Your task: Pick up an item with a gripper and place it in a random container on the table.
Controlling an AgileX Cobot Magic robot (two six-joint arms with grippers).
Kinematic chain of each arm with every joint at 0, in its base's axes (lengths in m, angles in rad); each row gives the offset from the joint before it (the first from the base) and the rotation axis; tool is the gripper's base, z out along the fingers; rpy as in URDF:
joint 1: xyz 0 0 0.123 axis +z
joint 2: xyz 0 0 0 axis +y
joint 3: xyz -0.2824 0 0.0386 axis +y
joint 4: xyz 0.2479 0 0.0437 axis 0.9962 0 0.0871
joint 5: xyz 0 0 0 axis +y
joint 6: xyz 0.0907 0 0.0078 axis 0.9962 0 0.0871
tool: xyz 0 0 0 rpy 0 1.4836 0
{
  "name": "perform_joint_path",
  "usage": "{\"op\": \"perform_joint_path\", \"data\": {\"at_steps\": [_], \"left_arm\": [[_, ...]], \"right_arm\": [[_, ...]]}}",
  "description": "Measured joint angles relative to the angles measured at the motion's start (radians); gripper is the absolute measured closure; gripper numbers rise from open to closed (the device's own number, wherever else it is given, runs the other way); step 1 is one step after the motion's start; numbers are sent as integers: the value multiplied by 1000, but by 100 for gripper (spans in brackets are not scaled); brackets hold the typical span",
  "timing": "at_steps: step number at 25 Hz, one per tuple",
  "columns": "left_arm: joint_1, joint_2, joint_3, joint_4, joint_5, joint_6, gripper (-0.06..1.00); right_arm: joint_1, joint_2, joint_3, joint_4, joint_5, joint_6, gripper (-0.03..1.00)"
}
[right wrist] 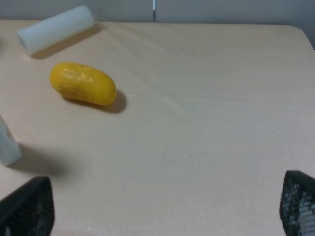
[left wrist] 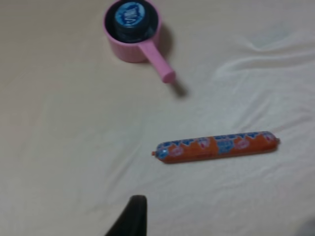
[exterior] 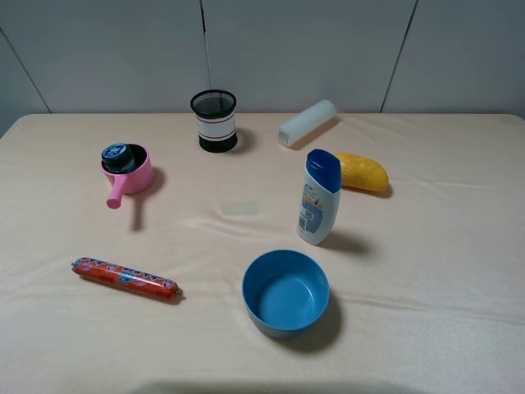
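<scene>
The small dark jar [exterior: 120,156] with a blue label stands inside the pink toy saucepan [exterior: 138,178] at the left of the cream-cloth table [exterior: 426,246]. The left wrist view shows the jar [left wrist: 130,15] in the saucepan [left wrist: 129,51] from above, handle pointing away from it. My left gripper [left wrist: 219,223] is well apart from the pan; only one black fingertip [left wrist: 132,216] shows clearly and nothing is between the fingers. My right gripper [right wrist: 162,206] is open and empty, its fingertips at the frame's corners. Neither arm shows in the exterior view.
A red-orange sausage [exterior: 125,277] lies front left, also in the left wrist view [left wrist: 216,146]. A blue bowl [exterior: 271,327] is front centre, a white-and-blue shampoo bottle [exterior: 318,199] behind it. A yellow oblong item [exterior: 361,171], a white cylinder [exterior: 307,122] and a black mesh cup [exterior: 216,121] stand farther back.
</scene>
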Motion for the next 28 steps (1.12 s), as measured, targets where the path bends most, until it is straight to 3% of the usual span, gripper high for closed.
{"op": "perform_joint_path", "data": {"at_steps": [7, 17, 28], "left_arm": [[5, -179, 110, -12, -19, 0, -5], [117, -344, 243, -12, -83, 0, -5], [160, -482, 319, -10, -114, 0, -5]], "right_arm": [[0, 0, 0, 0, 0, 0, 27], [0, 0, 0, 0, 0, 0, 27], [0, 0, 0, 0, 0, 0, 27]]}}
